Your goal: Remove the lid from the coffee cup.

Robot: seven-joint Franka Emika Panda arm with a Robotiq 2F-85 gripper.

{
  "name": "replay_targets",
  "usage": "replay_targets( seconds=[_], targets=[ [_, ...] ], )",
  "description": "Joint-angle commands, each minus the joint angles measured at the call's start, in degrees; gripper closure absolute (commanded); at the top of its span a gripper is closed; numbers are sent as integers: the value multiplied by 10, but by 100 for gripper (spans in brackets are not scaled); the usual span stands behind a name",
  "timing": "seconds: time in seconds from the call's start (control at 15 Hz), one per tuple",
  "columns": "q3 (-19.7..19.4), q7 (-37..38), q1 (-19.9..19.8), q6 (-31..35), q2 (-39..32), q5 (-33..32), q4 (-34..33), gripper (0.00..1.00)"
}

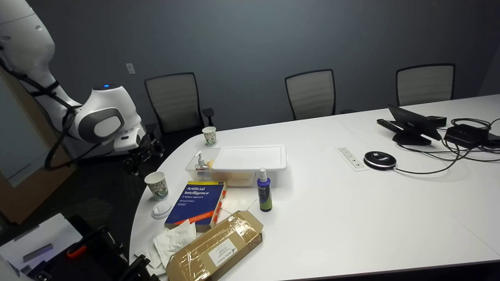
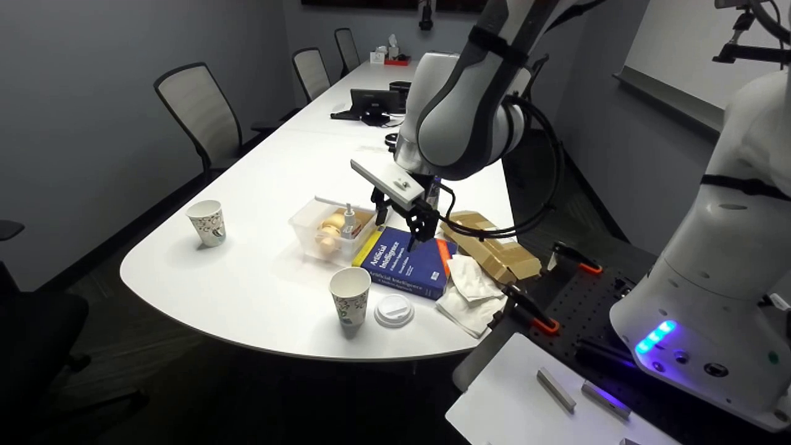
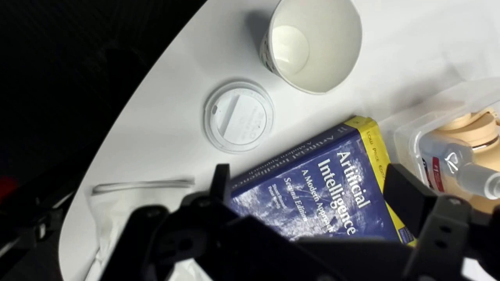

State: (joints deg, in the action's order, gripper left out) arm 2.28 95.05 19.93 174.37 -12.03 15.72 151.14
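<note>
The lid is a white round disc lying flat on the table beside the coffee cup, in both exterior views (image 1: 162, 210) (image 2: 394, 310) and the wrist view (image 3: 239, 117). The coffee cup, a white paper cup with a leaf print, stands upright and uncovered, in both exterior views (image 1: 157, 186) (image 2: 351, 301). In the wrist view the cup (image 3: 324, 43) looks empty. My gripper is open with nothing between its fingers, in both exterior views (image 1: 143, 158) (image 2: 397, 228). In the wrist view the gripper (image 3: 314, 187) is above the blue book, apart from lid and cup.
The blue book (image 2: 401, 262) lies next to the lid. A clear bin (image 2: 309, 232) holds a pump bottle. A spray bottle (image 1: 264, 193), a cardboard box (image 1: 218, 246), napkins (image 2: 473, 278) and another printed cup (image 1: 209, 136) stand or lie on the table. The table's curved edge (image 3: 129, 101) is near the lid.
</note>
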Motion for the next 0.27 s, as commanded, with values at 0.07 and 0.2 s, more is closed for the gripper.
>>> replay_targets(
  seconds=[0.07,0.2],
  targets=[
    [-46,46,26,-43,33,-90,-1,0],
    [-51,62,25,-51,37,-121,-3,0]
  ],
)
